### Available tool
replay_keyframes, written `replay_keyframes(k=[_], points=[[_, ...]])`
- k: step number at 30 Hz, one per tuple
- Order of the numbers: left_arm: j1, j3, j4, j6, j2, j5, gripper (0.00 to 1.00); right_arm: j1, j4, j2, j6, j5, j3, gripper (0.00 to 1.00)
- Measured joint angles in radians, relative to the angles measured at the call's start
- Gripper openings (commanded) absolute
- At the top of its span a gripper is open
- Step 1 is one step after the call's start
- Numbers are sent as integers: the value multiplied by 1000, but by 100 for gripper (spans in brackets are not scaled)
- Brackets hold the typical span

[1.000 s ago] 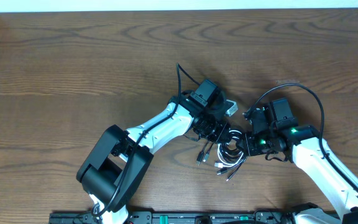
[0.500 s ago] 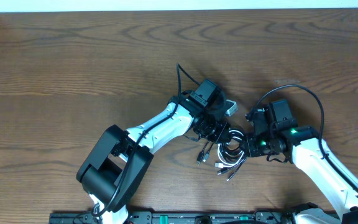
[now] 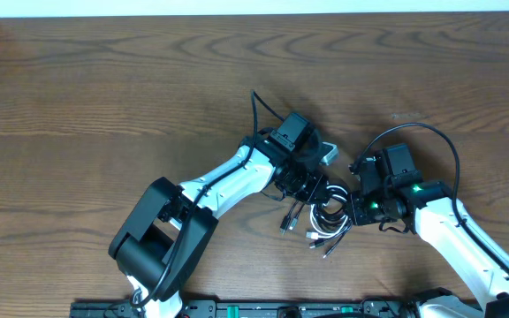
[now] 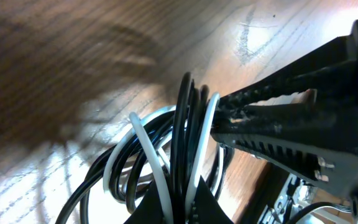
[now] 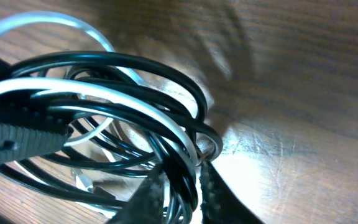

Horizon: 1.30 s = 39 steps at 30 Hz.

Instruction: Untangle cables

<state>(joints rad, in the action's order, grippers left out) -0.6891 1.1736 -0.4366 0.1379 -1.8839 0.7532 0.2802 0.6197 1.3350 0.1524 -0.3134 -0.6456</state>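
The cables (image 3: 327, 216) are a small knot of thin black and white loops in the middle of the wooden table (image 3: 104, 97), with plug ends trailing to the lower left. My left gripper (image 3: 310, 188) comes in from the left. In the left wrist view it (image 4: 182, 202) is shut on a few black and white strands (image 4: 185, 124) standing up between its fingers. My right gripper (image 3: 350, 208) meets the knot from the right. The right wrist view shows it (image 5: 180, 193) closed on black strands of the looped cables (image 5: 135, 93).
Both arms crowd the knot, their fingers nearly touching; the right gripper's ribbed fingers (image 4: 278, 124) fill the right of the left wrist view. A thick black arm wire (image 3: 422, 132) arcs over the right wrist. A small grey-white block (image 3: 328, 152) lies beside the left wrist.
The right gripper has narrowed its jaws onto the black strands and edged slightly toward the near edge of the table. The left gripper has held its grip and not moved.
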Motion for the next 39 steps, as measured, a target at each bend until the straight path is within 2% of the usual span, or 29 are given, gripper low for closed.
replay_keyframes(k=[6,19,25,32,36,39], points=[[0,0,0,0,0,4,7,0,0,0,0,0,0,1],[0,0,-5,0,0,0,7,4,15,0,47,69,0,1],[-2,0,-79,4,0,-97,7,5,50,0,168,164,0,1],[-10,0,-173,16,0,-229,7,-29,150,0,446,300,0,1],[-15,0,-180,17,0,-241,7,-43,132,0,515,311,1,7],[-11,-1,-198,18,0,-274,7,-51,83,0,501,326,1,13]])
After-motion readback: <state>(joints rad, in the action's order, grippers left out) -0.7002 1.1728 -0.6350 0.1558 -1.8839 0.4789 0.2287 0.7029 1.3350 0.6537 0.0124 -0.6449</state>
